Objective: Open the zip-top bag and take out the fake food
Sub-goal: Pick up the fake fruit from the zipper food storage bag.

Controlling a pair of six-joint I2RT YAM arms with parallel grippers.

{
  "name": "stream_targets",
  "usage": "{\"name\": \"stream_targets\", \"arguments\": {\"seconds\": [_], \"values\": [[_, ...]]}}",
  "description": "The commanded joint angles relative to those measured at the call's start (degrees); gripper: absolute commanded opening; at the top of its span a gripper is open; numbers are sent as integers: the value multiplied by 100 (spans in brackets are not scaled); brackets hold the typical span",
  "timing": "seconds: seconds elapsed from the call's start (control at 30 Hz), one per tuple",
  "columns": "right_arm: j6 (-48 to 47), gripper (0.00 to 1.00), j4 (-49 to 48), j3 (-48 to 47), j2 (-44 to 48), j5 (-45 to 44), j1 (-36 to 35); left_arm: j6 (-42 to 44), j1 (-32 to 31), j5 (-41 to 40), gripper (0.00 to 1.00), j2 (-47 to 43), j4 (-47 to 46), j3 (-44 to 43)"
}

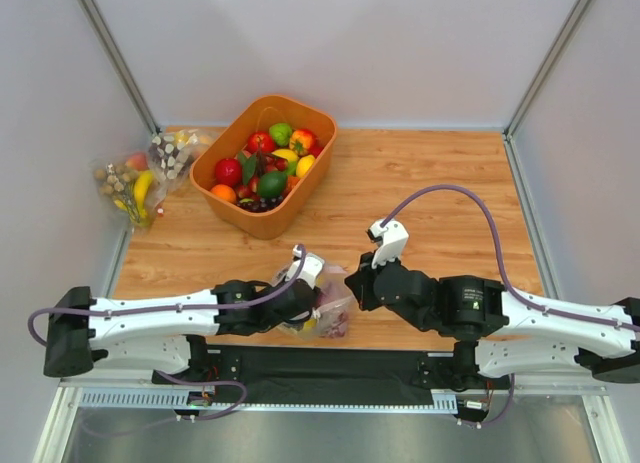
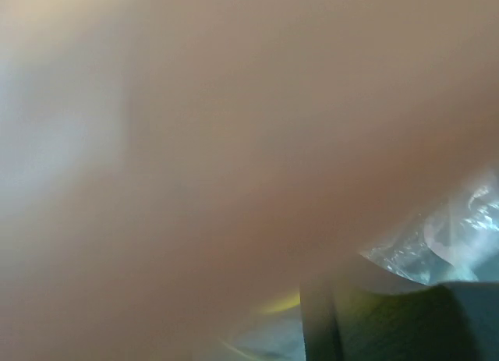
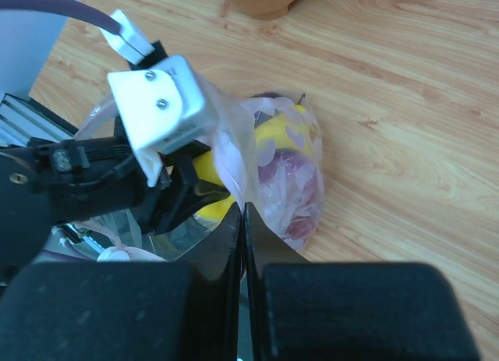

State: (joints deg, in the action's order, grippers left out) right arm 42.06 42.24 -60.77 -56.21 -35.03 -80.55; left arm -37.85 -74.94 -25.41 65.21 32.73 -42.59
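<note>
My left fingers (image 3: 176, 196) reach into the mouth of the zip-top bag (image 3: 234, 143), right beside a yellow fruit (image 3: 274, 133). I cannot tell whether they grip anything. A purple piece (image 3: 290, 182) sits in the bag just beyond their tips. My right fingers (image 3: 226, 256) are clenched on the bag's film, well above the tabletop (image 3: 405, 104).

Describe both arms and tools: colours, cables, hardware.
They match. The left arm and right arm have white link shells with black joint housings and bases. A mauve cable runs along each. Each wrist carries a white camera block; the left one shows two screws. The left tool and right tool have black fingers.
</note>
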Motion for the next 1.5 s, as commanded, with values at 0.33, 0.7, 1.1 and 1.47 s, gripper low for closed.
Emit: {"name": "stream_targets", "arguments": {"seconds": [0.33,0.7,1.1,1.47], "values": [[136,0,-5,-31,127,-356,-22,453,58,212,0,-2028,251,-311],[100,0,-110,-66,-92,-171,-22,717,58,-8,0,-2917,-267,-390],[3,0,-576,-304,-760,31,-479,1315,58,-184,0,-2364,-434,-1058],[162,0,-85,-347,-725,-646,-444,1245,58,544,0,-2794,207,-1331]]}}
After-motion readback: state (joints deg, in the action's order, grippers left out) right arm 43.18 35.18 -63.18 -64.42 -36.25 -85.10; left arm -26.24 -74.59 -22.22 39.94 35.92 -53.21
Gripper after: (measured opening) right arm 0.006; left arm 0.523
